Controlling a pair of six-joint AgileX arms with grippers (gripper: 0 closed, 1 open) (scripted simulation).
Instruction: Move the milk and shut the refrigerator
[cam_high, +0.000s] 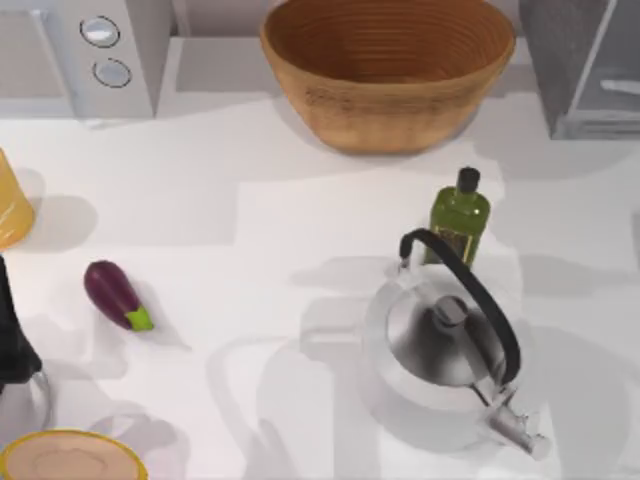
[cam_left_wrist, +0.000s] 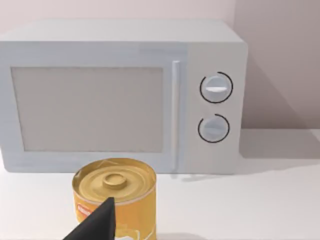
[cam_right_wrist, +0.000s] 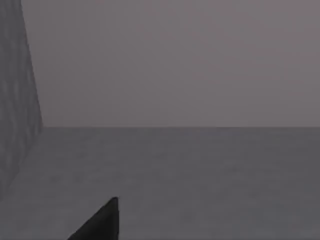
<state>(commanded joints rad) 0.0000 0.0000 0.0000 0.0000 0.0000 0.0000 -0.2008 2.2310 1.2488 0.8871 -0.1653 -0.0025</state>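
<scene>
Fridge (cam_high: 560, 70) stands at 1 o'clock, its door (cam_high: 612, 60) seemingly ajar; the milk's place cannot be told. Right gripper (cam_right_wrist: 100, 222) is beside the fridge's speckled wall and left gripper (cam_left_wrist: 97, 222) is parked near 9 o'clock; I cannot tell either's grip. Probably the shutting step: next, push the door closed.

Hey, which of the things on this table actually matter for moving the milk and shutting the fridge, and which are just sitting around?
Part of the job:
refrigerator, top view's far right

Just lying about:
microwave
wicker basket
olive-oil bottle
kettle
eggplant
yellow can

I can't spot a milk carton.
</scene>
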